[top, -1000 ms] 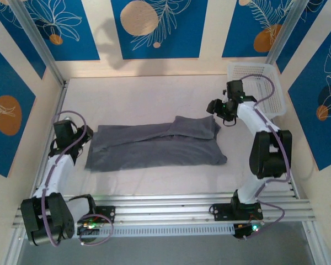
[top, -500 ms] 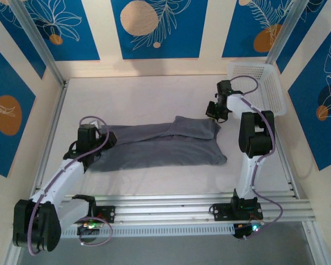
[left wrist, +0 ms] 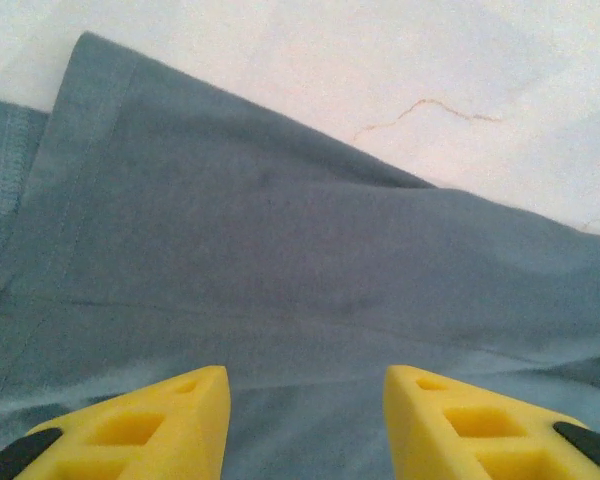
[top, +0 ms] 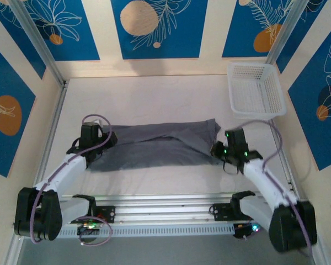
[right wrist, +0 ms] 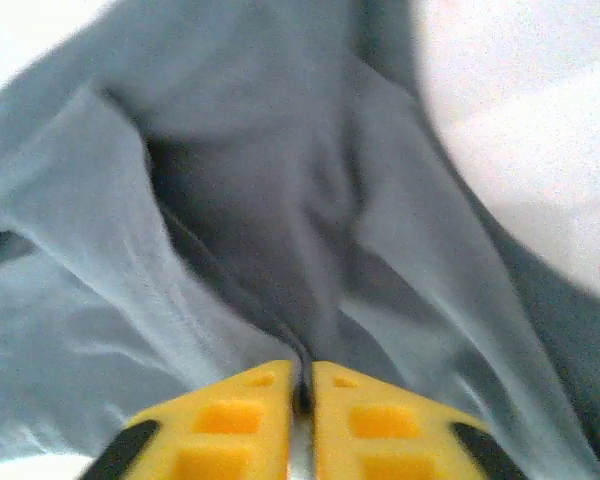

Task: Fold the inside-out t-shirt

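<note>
We list the left gripper (left wrist: pixel 305 388): jaws parted, holding nothing, the inside-out t-shirt (top: pixel 154 146) lying just beneath and ahead. Right gripper (right wrist: pixel 305 378): jaws pinched on a cloth ridge.

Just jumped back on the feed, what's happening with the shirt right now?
Both arms are on the grey inside-out t-shirt, which lies as a long, partly folded band across the table. The right end effector is pinched shut on cloth at the shirt's right end, with fabric drawn up into it. The left end effector sits open over the shirt's left end, gripping nothing. The white basket stands apart in the far right corner.
</note>
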Controlling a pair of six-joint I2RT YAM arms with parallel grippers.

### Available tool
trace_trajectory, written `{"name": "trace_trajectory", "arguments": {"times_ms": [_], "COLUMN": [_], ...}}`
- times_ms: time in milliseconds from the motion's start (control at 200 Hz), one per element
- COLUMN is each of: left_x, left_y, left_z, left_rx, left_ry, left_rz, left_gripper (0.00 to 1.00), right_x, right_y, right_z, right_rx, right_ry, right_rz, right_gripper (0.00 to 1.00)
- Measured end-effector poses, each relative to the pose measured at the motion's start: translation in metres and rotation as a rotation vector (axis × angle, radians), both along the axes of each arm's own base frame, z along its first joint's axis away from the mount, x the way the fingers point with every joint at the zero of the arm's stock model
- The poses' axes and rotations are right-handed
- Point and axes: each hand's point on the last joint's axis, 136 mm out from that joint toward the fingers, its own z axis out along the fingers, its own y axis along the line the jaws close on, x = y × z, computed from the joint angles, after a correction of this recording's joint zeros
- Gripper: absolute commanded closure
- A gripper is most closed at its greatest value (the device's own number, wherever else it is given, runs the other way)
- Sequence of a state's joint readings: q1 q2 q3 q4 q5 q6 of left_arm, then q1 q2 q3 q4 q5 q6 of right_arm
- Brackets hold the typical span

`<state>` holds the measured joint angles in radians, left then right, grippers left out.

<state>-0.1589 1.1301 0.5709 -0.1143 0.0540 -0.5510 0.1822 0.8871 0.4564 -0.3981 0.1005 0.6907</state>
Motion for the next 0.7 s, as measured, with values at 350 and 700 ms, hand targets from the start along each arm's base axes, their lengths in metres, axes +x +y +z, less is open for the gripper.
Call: {"name": "trace_trajectory", "arguments": {"times_ms": [350, 700], "left_x": [0.007, -0.014], "left_y": [-0.019, -0.104], "left_z": [0.012, 0.022], "left_rx": [-0.007, -0.138], "left_ry": [-0.035, -0.046], "left_rz": [-0.058, -0.436], "left_gripper": [0.54, 0.43], "right_x": [0.083, 0.137], "right_y": [0.049, 0.123], "right_z": [0.071, -0.016], "right_rx": [0.052, 0.053], "right_ry": [-0.179, 0.114], "right_rz": [0.136, 0.37], "right_gripper": [0.35, 0.69]}}
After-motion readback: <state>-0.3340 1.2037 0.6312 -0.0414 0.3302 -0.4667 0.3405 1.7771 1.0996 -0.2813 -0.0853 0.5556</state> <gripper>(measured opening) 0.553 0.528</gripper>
